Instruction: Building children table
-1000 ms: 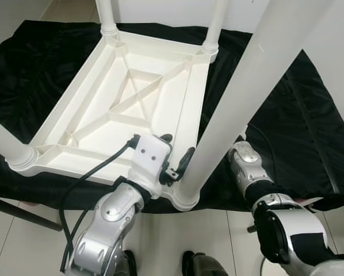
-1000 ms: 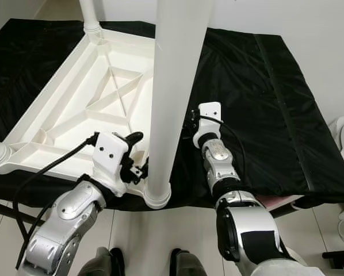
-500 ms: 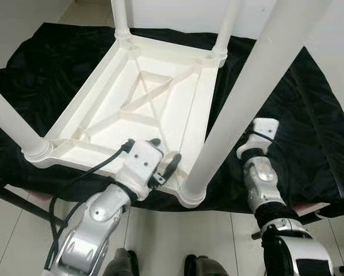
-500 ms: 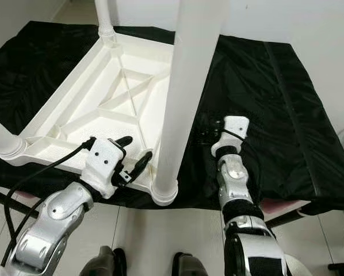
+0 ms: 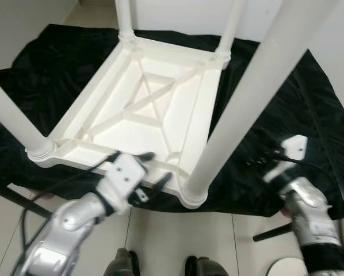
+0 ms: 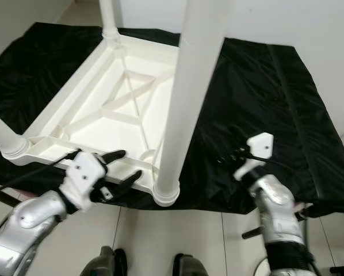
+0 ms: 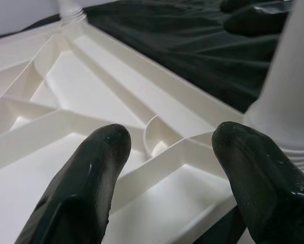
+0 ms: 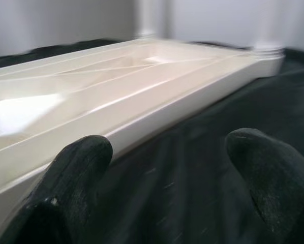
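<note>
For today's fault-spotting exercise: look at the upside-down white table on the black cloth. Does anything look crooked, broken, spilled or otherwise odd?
Nothing stands out. The white table lies flat, upside down on the black cloth, with a leg standing at each of its four corners. No cracks or spills show. The cloth is only rumpled. Both the left gripper and right gripper hover open nearby.

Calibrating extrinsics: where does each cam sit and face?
Left eye, right eye: head, looking down at upturned white plastic table on black cloth; both silver arms show.
Left wrist: behind left pincer, open over the table's ribbed underside beside the near leg.
Right wrist: behind right pincer, open above cloth, facing the table's side.
All share the table.
</note>
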`<state>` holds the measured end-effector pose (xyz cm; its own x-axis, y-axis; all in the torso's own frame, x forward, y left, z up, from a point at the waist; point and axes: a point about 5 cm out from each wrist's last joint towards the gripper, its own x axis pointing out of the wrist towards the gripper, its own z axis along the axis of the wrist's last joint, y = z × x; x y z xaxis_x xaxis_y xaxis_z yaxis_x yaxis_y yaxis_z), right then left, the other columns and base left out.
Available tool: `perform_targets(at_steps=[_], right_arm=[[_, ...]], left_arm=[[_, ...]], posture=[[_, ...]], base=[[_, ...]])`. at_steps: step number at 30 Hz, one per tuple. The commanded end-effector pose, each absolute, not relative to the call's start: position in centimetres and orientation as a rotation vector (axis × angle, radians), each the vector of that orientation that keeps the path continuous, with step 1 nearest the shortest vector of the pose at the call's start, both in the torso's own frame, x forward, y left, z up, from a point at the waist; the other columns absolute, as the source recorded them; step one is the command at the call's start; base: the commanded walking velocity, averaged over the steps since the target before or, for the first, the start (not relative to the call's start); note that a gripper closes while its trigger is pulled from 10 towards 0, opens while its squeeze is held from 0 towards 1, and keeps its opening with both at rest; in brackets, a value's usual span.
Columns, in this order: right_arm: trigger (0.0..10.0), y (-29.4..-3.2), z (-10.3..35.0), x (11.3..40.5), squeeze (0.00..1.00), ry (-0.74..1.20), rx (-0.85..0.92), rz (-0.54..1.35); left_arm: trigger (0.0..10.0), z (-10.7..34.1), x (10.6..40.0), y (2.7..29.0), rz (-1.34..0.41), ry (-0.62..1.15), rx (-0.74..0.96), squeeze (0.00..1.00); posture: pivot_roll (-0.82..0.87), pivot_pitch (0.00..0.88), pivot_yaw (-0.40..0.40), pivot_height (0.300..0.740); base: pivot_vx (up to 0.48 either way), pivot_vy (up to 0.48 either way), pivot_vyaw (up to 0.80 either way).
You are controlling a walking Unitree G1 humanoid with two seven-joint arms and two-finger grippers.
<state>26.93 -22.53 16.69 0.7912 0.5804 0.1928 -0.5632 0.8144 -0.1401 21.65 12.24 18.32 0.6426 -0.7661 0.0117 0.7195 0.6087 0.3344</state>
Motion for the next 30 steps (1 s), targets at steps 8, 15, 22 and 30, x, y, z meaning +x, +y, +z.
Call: perform_targets(at_steps=[8, 15, 22, 30], right_arm=[[10.0, -22.2, 17.4, 23.8, 0.0, -0.095, -0.094, 0.94], [10.0, -19.8, 17.9, 22.2, 0.0, -0.01, -0.06, 1.215], [10.0, -17.9, 18.3, 22.3, 0.0, 0.005, -0.04, 1.356], [10.0, -15.5, 17.8, 23.2, 0.0, -0.031, -0.039, 1.394]], left_arm=[[10.0, 18.1, 20.7, 13.3, -0.971, -0.14, 0.355, 0.0], [10.0, 18.0, 20.5, 13.7, -0.997, -0.131, 0.376, 0.0], [10.0, 18.2, 20.5, 14.3, -1.007, -0.128, 0.425, 0.0], [10.0, 18.1, 20.7, 14.3, -0.976, -0.136, 0.441, 0.0]], posture=[[-0.1, 0.144, 0.016, 0.74], [-0.09, 0.131, 0.012, 0.74], [-0.07, 0.123, -0.01, 0.74], [-0.05, 0.117, -0.022, 0.74]], base=[[0.0, 0.0, 0.0], [0.0, 0.0, 0.0], [0.0, 0.0, 0.0], [0.0, 0.0, 0.0]])
